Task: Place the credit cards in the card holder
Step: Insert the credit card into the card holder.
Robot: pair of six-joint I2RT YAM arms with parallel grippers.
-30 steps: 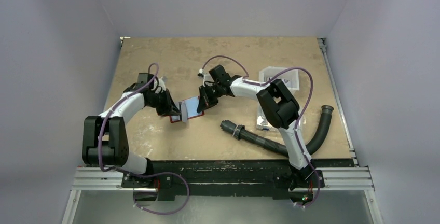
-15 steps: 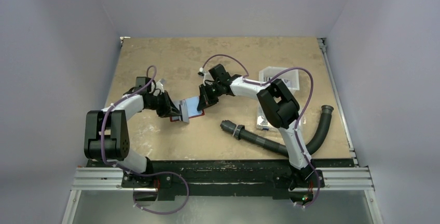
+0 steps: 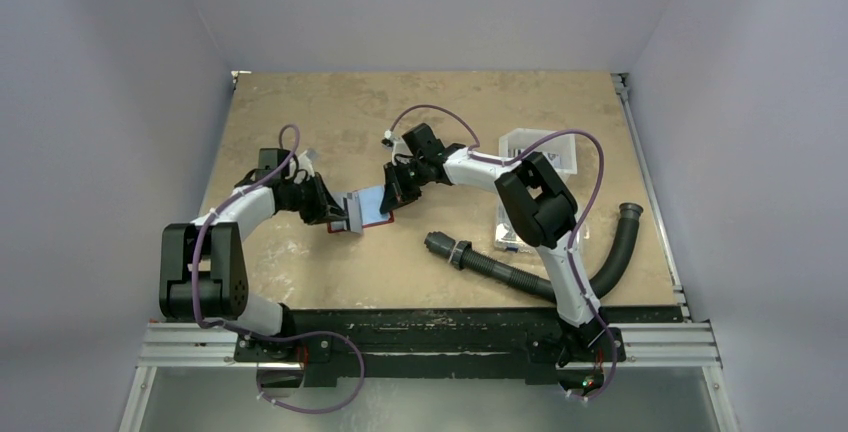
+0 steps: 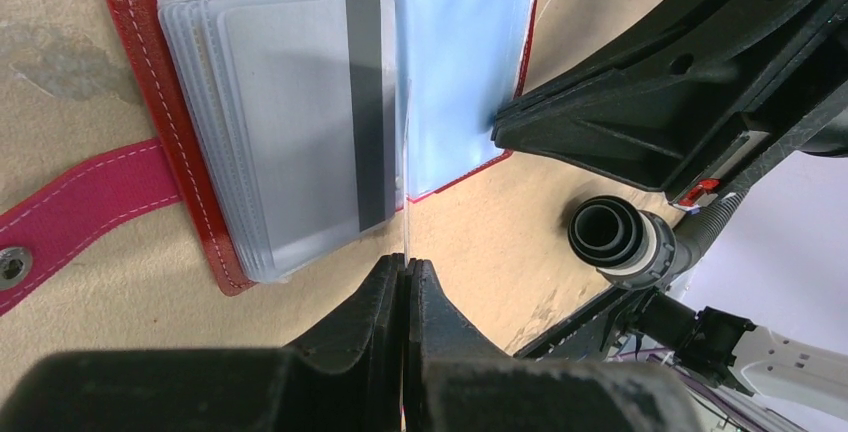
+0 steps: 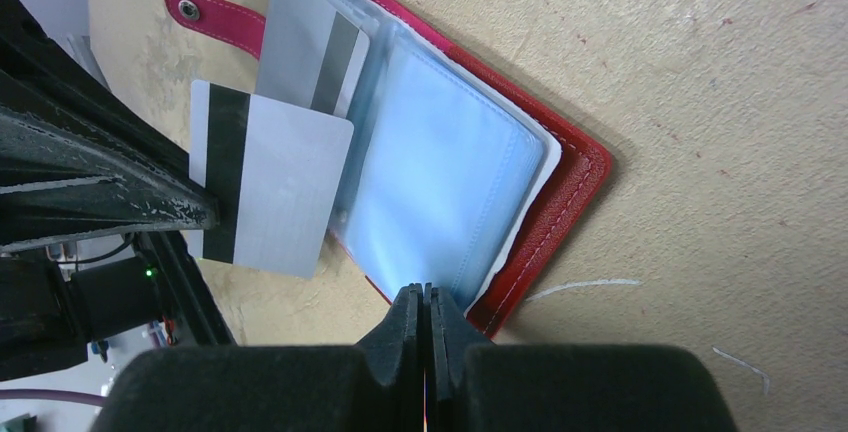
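The red card holder (image 3: 384, 219) lies open mid-table, its clear sleeves (image 5: 440, 182) fanned out over the red cover (image 4: 135, 12) (image 5: 572, 180). One pale grey credit card (image 4: 300, 122) (image 5: 315, 52) with a dark stripe sits in the left-hand sleeves. My left gripper (image 4: 408, 264) (image 3: 335, 214) is shut on a second pale grey credit card (image 5: 275, 187), which stands on edge (image 4: 408, 182) at the fold between the sleeves. My right gripper (image 5: 427, 290) (image 3: 388, 195) is shut, its tips against the edge of the right-hand sleeve page (image 4: 460, 52).
The holder's pink closing tab (image 4: 80, 212) (image 5: 215, 17) lies flat to the side. A black corrugated hose (image 3: 520, 272) (image 4: 610, 237) lies near the front right. A white tray (image 3: 540, 150) and a clear box (image 3: 510, 227) sit behind the right arm.
The left arm's elbow has swung slightly outward, tilting the held card a little at the holder. The right gripper and the holder have stayed put.
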